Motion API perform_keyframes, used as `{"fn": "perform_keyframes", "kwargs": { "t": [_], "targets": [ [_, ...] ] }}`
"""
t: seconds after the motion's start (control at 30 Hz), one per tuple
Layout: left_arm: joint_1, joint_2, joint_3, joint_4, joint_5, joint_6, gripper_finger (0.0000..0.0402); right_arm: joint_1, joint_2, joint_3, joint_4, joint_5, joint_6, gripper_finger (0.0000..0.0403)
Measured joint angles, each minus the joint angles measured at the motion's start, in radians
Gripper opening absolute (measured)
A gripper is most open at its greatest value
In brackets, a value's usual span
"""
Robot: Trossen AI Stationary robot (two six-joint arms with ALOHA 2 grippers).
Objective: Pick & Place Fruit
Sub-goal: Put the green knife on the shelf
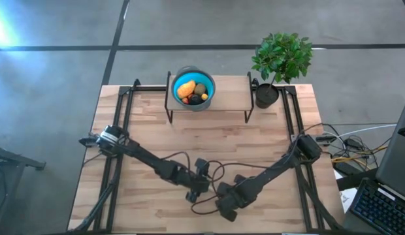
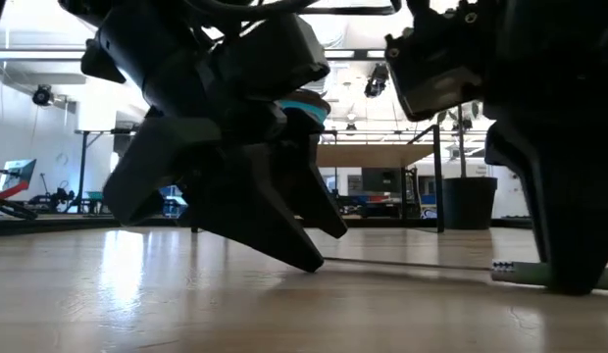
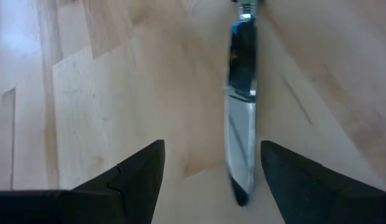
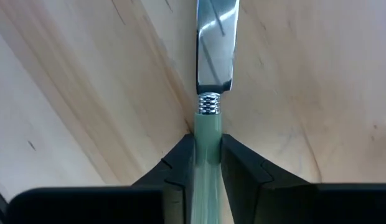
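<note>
1. Left gripper [image 1: 193, 193] low over bench [image 1: 150, 124] near front centre, jaws spread wide, nothing held; in left wrist view, fingers [image 3: 134, 177] straddle bare wood with knife [image 3: 241, 134] blade tip lying just inside one finger, seemingly not touched.
2. Fruit [image 1: 192, 91] well apart from both arms, piled in blue bowl [image 1: 179, 75] on small raised stand [image 1: 225, 98] at bench's far edge; elongated orange-yellow piece largest and clearest, olive-brown oval beside it, dark round piece and tiny red/orange bits barely resolvable.
3. Handling guess for fruit: light, smooth, rounded, likely to roll or squirt from hard fingers; probably rigid or slightly soft, cannot tell which. Best hold likely across narrow middle of elongated piece, across short axis of oval one. Tiny pieces need near-closed jaws and straight-down approach; bowl wall crowds access.
4. Right gripper [image 1: 226, 210] just beside left one, low at bench front, jaws nearly closed and clamped on knife's green handle [image 4: 205, 162] just behind metal collar; blade runs forward along wood toward left gripper.
5. Knife stiff, slim, slick on blade; handle grip looks centred.
6. Potted plant [image 1: 281, 62] at far right of bench, clear of both arms.
</note>
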Motion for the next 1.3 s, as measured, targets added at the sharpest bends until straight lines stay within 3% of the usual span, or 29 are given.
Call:
{"fn": "perform_keyframes", "kwargs": {
  "t": [0.3, 0.87, 1.3],
  "targets": [
    [0.012, 0.001, -0.002, -0.043, 0.005, 0.008, 0.0216, -0.028, 0.001, 0.0, 0.044, -0.018, -0.001, 0.0058],
    [0.011, 0.002, -0.005, -0.064, 0.054, 0.061, 0.0065, -0.05, 0.001, -0.006, 0.095, -0.041, -0.032, 0.0056],
    [-0.003, 0.002, -0.006, -0.068, 0.061, 0.043, 0.0028, -0.054, 0.0, -0.006, 0.106, -0.05, -0.055, 0.0058]
  ]
}}
